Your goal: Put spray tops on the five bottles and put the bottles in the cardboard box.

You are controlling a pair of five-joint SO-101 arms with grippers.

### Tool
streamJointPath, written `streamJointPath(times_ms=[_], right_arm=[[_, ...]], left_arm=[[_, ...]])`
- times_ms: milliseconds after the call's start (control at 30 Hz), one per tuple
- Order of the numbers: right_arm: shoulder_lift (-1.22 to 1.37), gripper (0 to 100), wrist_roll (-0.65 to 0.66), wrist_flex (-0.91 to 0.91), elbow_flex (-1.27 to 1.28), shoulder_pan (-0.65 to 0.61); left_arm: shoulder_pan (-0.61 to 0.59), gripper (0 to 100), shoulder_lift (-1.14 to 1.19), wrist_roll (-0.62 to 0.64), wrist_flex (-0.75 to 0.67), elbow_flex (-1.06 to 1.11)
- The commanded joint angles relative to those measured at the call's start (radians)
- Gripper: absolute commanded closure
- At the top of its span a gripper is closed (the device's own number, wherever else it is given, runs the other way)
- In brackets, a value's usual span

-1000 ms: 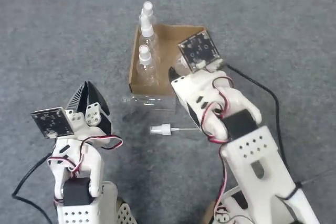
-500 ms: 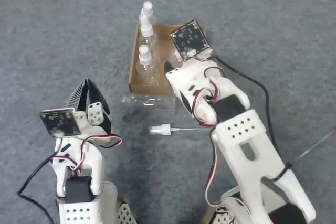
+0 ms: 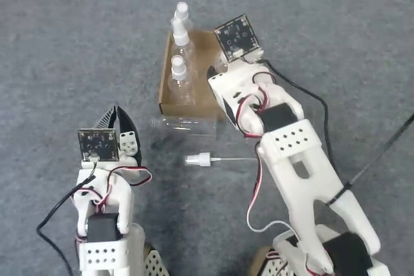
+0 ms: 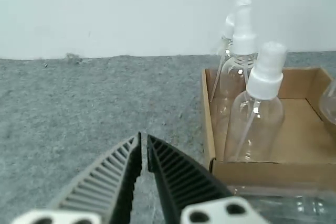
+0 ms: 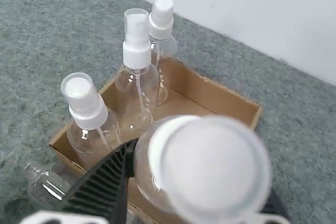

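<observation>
Since the earlier frame the right arm (image 3: 284, 140) has gone further forward over the brown cardboard box (image 3: 163, 85). The left arm (image 3: 103, 211) has turned to face the box more squarely.

In the high view, three clear plastic bottles with white spray tops (image 3: 178, 77) stand at the box's left side. I cannot tell if the farthest one is inside. One clear uncapped bottle (image 3: 184, 124) lies on the grey carpet (image 3: 65, 63) just in front of the box. The loose white spray top with thin tube (image 3: 199, 159) lies near it, not touching.

In the left wrist view, the left gripper (image 4: 144, 156) is almost closed, with only a thin slit between its ribbed fingers, and it carries nothing.

In the right wrist view, the right gripper (image 5: 194, 171) clamps a fourth capped bottle (image 5: 210, 156) by its body, above the box.

The bottles look light, thin-walled and slippery, so a hard squeeze may dent them. I think the middle of the body is the safest hold. The loose top should be taken by its white head, because the tube probably bends.
</observation>
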Motion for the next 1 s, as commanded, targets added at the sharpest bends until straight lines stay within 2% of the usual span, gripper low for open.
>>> streamJointPath(times_ms=[0,367,600,967], right_arm=[[0.008,86.5,-0.015,-0.03,-0.086,0.012],[0.036,86.5,-0.017,-0.071,-0.086,0.013],[0.041,86.5,-0.08,-0.099,-0.086,0.013],[0.209,86.5,-0.081,-0.285,-0.086,0.03]], left_arm=[[0.0,99,-0.015,0.012,-0.034,-0.013],[-0.002,99,-0.015,0.014,-0.032,-0.013],[-0.002,99,-0.015,0.014,-0.032,-0.013],[-0.002,99,-0.015,0.014,-0.032,-0.013]])
